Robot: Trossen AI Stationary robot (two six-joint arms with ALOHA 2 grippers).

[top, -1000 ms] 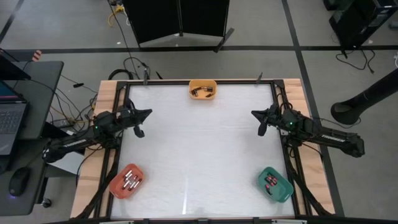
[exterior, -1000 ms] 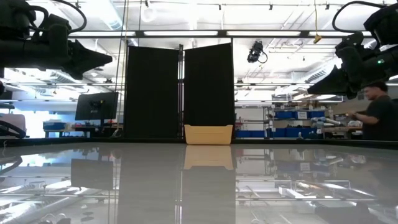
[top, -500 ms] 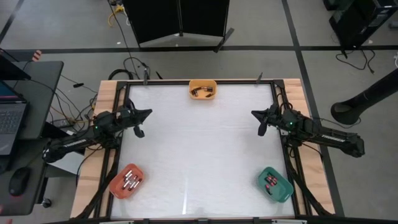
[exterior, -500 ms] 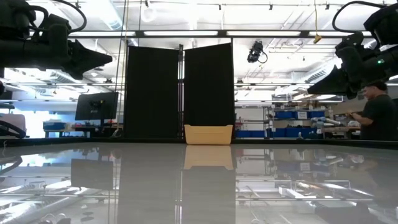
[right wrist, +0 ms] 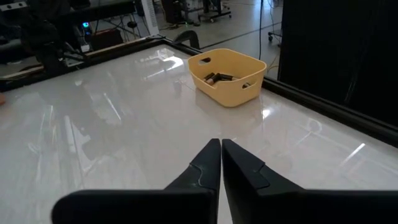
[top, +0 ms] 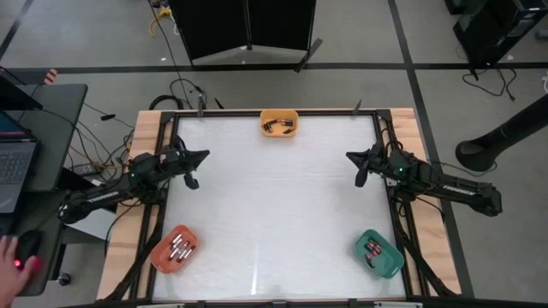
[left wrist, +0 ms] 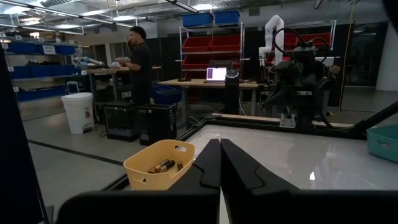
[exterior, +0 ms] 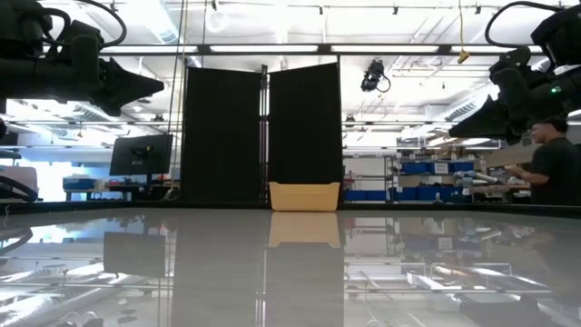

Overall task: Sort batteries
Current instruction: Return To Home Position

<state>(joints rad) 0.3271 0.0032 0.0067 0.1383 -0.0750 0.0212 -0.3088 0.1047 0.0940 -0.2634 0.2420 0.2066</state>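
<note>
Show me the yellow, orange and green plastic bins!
yellow plastic bin [top: 265,124], high view, left wall
orange plastic bin [top: 163,257], high view, bare floor
green plastic bin [top: 388,263], high view, bare floor

In the high view my left arm [top: 103,195] reaches in from the frame's left edge, with my left fingers [top: 199,157] pointing toward the centre. My right arm [top: 454,188] mirrors it from the right edge, my right fingers [top: 354,158] pointing back. Both pairs are pressed together, holding nothing. In the low view they hang in the upper corners.
</note>
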